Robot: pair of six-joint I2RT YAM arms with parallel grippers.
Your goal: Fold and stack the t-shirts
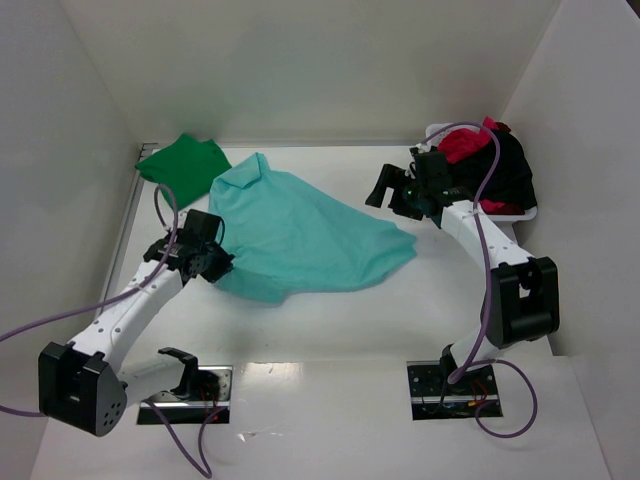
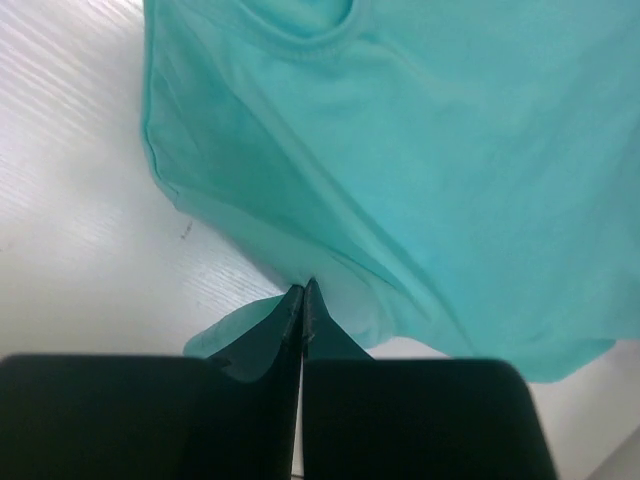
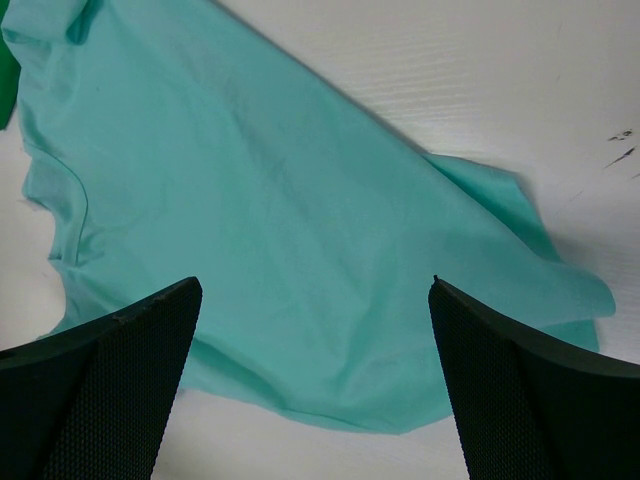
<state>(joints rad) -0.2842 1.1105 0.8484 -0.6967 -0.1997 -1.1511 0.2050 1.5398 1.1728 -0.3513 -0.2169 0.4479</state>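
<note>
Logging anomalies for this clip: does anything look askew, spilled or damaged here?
Only the teal t-shirt stands out: it lies diagonally and rumpled, not flat, with one edge pinched in the shut left gripper. The dark green t-shirt sits folded in the far left corner. No damage or spills visible.

— What is closing in the white table?
— Plain white panels are standing around it: a back wall, a left wall and a right wall.
— And the light?
— It is falling evenly and glinting near the table's front edge.
</note>
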